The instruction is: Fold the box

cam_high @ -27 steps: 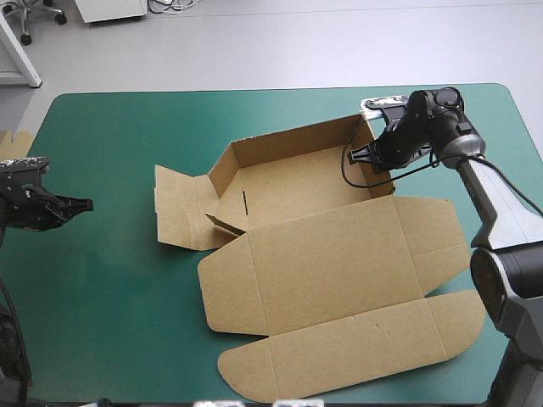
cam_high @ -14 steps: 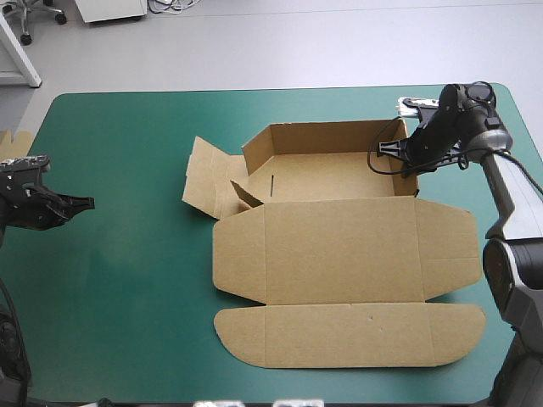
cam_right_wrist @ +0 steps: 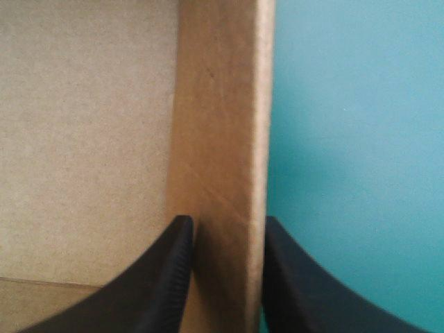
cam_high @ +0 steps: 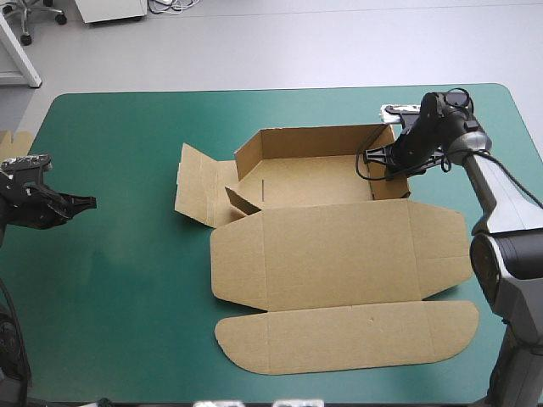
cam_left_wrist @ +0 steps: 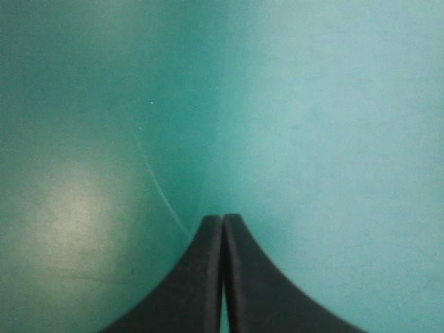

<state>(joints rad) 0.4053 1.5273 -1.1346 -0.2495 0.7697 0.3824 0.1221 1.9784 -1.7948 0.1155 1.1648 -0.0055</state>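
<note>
The work is straddled by the right gripper (cam_right_wrist: pixel 225 225) alone: its two broad black fin-shaped fingers are opening, wider apart than the board is thick, one inside the tray and one outside, with the upright right end wall (cam_right_wrist: pixel 218 104) of the brown cut-board box (cam_high: pixel 335 254) loosely between them. Seen from the right wrist, the inner finger stands over the brown tray floor and the outer finger over the teal-green cover (cam_right_wrist: pixel 347 139). From above, the right gripper (cam_high: pixel 392 161) sits about midway along the tray's right end wall (cam_high: pixel 390 174). Outward from this wall, the box lies at mid-table: the lid panel (cam_high: pixel 335 254) is flat on the near side, and its rounded front flap (cam_high: pixel 348 335) is nearest the robot. The left end flaps (cam_high: pixel 197 191) are splayed and untucked, so that end appears to be the remaining work. The left gripper (cam_high: pixel 72 203) holds nothing; its fingers (cam_left_wrist: pixel 208 277) are pressed together over bare cover near the table's left edge, well apart from the box. A spare board edge (cam_high: pixel 13 144) shows there.
</note>
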